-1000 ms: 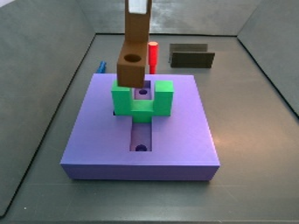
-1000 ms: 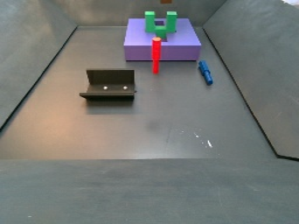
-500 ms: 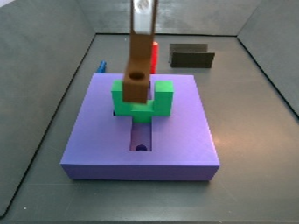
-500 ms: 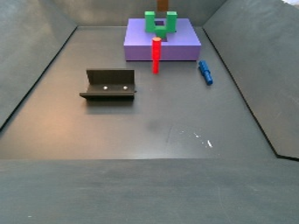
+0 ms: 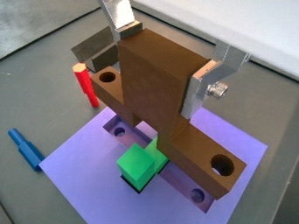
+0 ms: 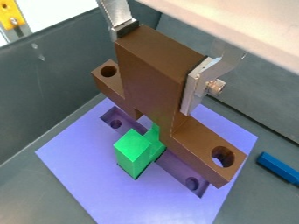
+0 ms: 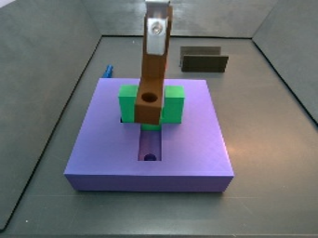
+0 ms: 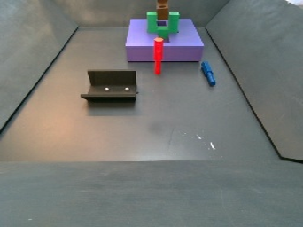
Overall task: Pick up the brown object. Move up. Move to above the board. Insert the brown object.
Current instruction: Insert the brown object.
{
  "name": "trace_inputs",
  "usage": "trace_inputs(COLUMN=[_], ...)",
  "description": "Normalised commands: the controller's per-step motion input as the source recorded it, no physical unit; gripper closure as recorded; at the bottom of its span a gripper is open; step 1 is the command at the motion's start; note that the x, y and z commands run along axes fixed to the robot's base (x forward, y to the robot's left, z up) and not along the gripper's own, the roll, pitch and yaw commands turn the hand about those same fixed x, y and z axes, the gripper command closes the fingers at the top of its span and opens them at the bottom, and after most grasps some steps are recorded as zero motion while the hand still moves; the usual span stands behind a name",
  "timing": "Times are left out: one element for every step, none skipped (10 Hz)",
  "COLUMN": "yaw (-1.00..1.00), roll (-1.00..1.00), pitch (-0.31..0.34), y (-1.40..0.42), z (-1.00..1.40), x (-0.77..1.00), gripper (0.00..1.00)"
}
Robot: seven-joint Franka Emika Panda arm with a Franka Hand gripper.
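My gripper (image 7: 155, 35) is shut on the brown object (image 7: 151, 84) and holds it upright over the lavender board (image 7: 199, 139). The piece's lower end is just above the green bracket (image 7: 129, 104), over the board's groove. In both wrist views the silver fingers (image 5: 212, 77) (image 6: 205, 77) clamp the brown post (image 5: 158, 92) (image 6: 152, 83), with its holed bar across the green bracket (image 5: 142, 164) (image 6: 138, 150) and the board (image 5: 82, 166) (image 6: 93, 162). In a side view the brown piece (image 8: 164, 12) hangs above the bracket (image 8: 155, 25) on the board (image 8: 178, 44).
A red cylinder (image 8: 159, 53) (image 5: 84, 85) stands at the board's edge. A blue piece (image 8: 208, 73) (image 6: 281, 168) (image 5: 26, 149) lies on the floor beside the board. The dark fixture (image 8: 110, 86) (image 7: 204, 60) stands apart on the floor. Grey walls surround the floor.
My gripper has moved down and slightly along the board with the brown object; the piece's lower end has dropped closer to the green bracket but is still above it.
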Motion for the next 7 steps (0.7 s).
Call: trace_inputs(yaw=[0.01,0.06,0.05,0.06,0.13,0.19,0.25], roll=[0.19,0.19,0.18,0.17,0.11,0.01,0.0], pitch=[0.0,0.0,0.004,0.01,0.0,-0.063,-0.076], y=[-0.2,-0.05,0.0,0.0,0.0,0.0,-0.1], z=[-0.41,-0.37,-0.35,-0.3,-0.27,-0.22,-0.19], x=[0.1,0.16,0.13,0.06,-0.01,-0.24,-0.07], gripper=[1.0,1.0,1.0,1.0,1.0,1.0,1.0])
